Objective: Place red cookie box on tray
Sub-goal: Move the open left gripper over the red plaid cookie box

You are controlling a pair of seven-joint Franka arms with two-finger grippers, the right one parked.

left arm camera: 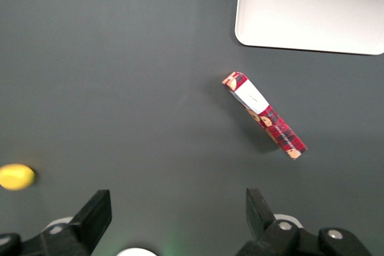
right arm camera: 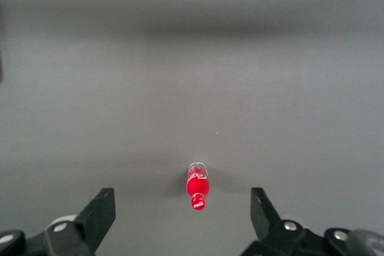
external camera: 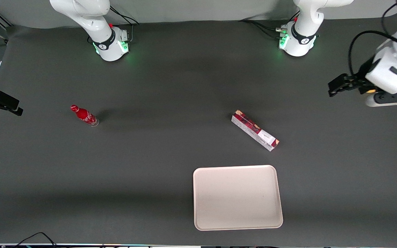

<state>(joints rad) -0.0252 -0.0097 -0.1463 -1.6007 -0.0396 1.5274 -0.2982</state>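
Tool [external camera: 336, 88] wide open, empty, high at the working arm's end; box [external camera: 255, 130] lies diagonal on tabletop just farther than tray [external camera: 198, 199]: rotate wrist, grip across narrow width mid-length.

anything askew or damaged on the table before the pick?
No damage visible. The long red-and-white cookie box lies diagonal on the mat, off the cream-pink tray, and the small red soda bottle stands apart. The open left gripper hovers above the mat.
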